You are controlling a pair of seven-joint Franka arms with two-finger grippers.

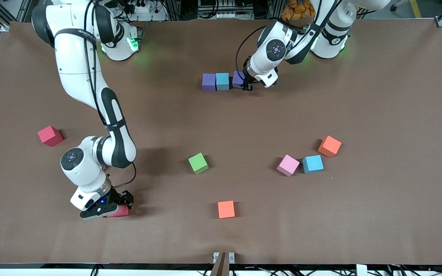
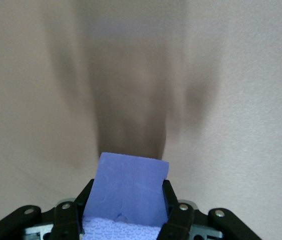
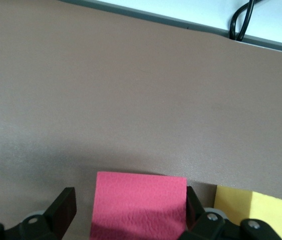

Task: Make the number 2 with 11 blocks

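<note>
A row of three blocks lies near the robots' bases: a purple block, a light blue block and a second purple block. My left gripper is shut on that end purple block, whose sides both fingers press in the left wrist view. At the right arm's end of the table, near the front edge, my right gripper is down around a deep pink block. Its jaws stand open: one finger touches the pink block, while the other has a gap.
Loose blocks lie on the brown table: deep pink, green, orange-red, light pink, light blue, orange. A yellow block sits right beside the right gripper's pink block.
</note>
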